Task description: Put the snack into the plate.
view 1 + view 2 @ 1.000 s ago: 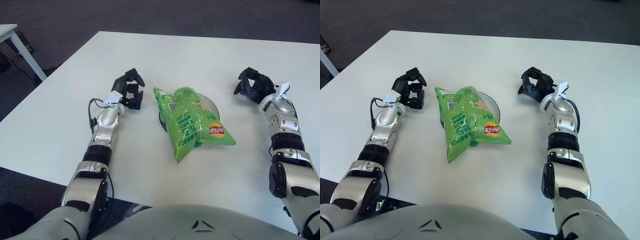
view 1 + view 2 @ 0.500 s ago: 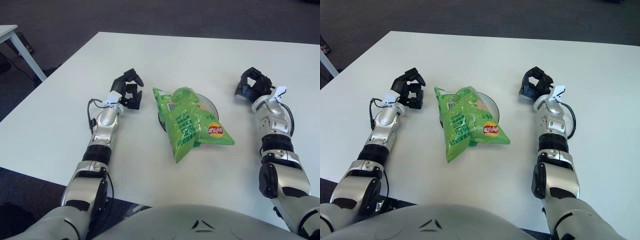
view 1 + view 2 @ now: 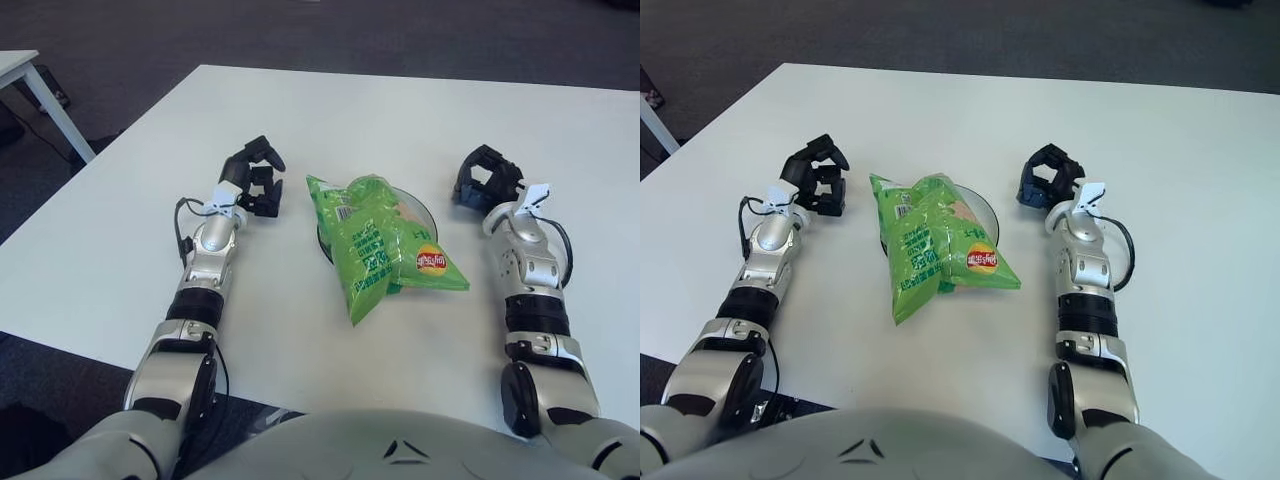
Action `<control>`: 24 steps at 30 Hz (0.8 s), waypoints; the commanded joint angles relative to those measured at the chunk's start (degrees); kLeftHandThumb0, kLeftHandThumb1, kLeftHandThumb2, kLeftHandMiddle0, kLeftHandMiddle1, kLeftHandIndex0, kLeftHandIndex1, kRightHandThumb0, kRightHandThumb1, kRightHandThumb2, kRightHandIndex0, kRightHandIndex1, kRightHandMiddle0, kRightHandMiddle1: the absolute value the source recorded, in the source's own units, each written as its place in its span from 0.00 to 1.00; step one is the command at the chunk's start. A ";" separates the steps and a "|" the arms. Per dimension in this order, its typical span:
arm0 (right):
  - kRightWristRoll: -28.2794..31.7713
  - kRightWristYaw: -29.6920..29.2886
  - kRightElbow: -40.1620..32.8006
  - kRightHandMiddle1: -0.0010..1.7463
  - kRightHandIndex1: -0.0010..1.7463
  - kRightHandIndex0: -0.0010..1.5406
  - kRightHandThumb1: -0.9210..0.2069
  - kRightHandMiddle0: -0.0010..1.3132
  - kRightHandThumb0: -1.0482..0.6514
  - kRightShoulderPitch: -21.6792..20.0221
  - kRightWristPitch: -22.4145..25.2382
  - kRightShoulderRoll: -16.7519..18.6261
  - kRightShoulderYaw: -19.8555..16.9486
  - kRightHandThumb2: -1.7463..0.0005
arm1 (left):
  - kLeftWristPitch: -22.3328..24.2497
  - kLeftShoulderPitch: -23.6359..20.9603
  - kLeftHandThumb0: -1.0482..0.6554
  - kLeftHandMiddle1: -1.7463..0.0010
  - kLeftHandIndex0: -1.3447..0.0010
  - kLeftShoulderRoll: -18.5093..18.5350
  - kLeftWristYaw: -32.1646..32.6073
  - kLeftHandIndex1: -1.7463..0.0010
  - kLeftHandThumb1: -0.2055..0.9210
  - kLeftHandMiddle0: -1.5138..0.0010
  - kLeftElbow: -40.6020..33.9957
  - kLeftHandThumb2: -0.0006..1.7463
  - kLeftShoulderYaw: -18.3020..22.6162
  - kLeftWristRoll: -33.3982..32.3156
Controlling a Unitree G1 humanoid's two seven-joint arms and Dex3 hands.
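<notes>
Green chip bag (image 3: 382, 245) lies across a light plate (image 3: 422, 210), covering most of it, its lower end spilling onto the white desk (image 3: 420, 110). Left hand (image 3: 256, 178) just left of the bag's top corner, fingers curled, holding nothing. Right hand (image 3: 484, 180) right of the plate, near its rim, fingers curled, empty. Bare desk beyond and on both sides; desk's near edge close below the bag.

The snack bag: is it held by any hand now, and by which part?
No. The snack bag lies over the plate; the left hand and right hand are curled beside it, holding nothing.
</notes>
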 commanded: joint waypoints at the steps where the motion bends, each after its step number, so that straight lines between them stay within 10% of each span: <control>1: -1.59 -4.26 2.54 1.00 1.00 0.84 0.61 0.52 0.32 4.28 -0.78 3.47 0.02 0.19 | -1.49 8.79 0.32 0.00 0.50 -3.13 0.97 0.00 0.40 0.18 7.54 0.80 -0.56 0.43; 7: -4.35 -8.83 10.41 1.00 1.00 0.85 0.58 0.50 0.32 4.71 -19.64 5.88 -0.82 0.21 | -4.07 8.45 0.33 0.00 0.53 -3.59 3.36 0.00 0.44 0.19 9.05 0.77 0.03 1.01; 24: -6.00 -12.13 22.53 1.00 1.00 0.85 0.58 0.50 0.32 2.80 -41.25 7.12 -0.89 0.21 | -4.37 7.18 0.34 0.00 0.57 -4.43 0.90 0.00 0.49 0.20 11.81 0.73 1.81 -2.14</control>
